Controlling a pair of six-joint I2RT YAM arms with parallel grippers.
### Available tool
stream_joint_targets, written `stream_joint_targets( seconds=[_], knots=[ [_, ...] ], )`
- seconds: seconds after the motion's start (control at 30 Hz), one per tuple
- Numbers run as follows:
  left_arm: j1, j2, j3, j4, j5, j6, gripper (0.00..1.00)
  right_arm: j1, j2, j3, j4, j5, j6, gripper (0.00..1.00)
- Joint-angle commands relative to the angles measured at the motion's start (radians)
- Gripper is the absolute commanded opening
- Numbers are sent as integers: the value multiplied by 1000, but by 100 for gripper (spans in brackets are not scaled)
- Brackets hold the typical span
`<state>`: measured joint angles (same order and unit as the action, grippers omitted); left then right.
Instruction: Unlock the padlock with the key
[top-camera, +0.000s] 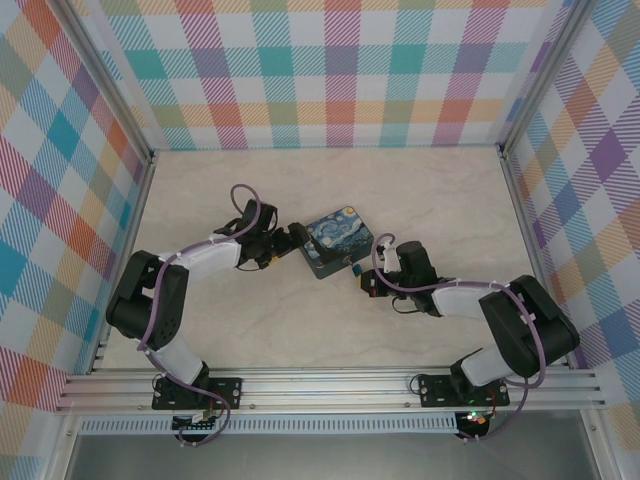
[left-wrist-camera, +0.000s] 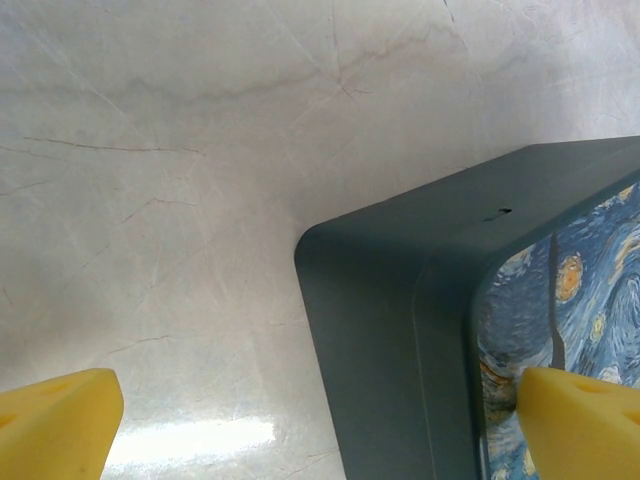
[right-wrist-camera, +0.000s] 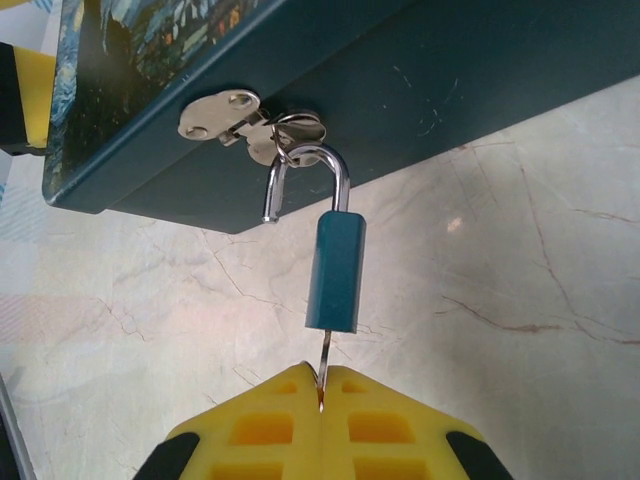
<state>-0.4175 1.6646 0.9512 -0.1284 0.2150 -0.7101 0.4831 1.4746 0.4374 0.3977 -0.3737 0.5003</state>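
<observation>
- On the side of the blue-and-yellow painted tin (right-wrist-camera: 330, 70), we see the small teal-blue padlock (right-wrist-camera: 337, 272) hanging by its silver shackle from a metal hasp (right-wrist-camera: 225, 112), one shackle leg free
- The thin dark metal key (right-wrist-camera: 324, 358) enters its underside, pinched in the right gripper's (right-wrist-camera: 321, 388) closed yellow fingertips (right-wrist-camera: 280, 420)
- The left gripper (left-wrist-camera: 318, 425) gapes open astride the tin's corner on the pale marbled table (left-wrist-camera: 150, 200)

place: robot lab cell | plaid panel walls (top-camera: 340, 70) | marble-look table (top-camera: 300, 330) | aluminium rail (top-camera: 330, 385)

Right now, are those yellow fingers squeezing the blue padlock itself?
No, the right gripper pinches the key, which sticks out below the padlock.
</observation>
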Motion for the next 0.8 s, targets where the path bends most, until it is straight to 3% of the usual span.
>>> stream_joint_targets(
  seconds=[0.0,0.2,0.4,0.63,0.77],
  knots=[
    [-7,-8,-35,-83,-54,-3,100,-20,37,-17,-28,-20,27,0],
    [-12,-13,-46,-78,-52,-8,100,-29,69,-9,-28,-35,29,0],
    [-14,-19,-52,-77,-59,-11,100,-34,56,-11,-54,-24,16,20],
    [-19,-33,-57,-83,-63,-14,100,-38,-21,-10,-141,-7,-53,33],
    [-32,-43,-57,-85,-70,-18,100,-43,-62,-12,-99,-35,-72,42]
  ],
)
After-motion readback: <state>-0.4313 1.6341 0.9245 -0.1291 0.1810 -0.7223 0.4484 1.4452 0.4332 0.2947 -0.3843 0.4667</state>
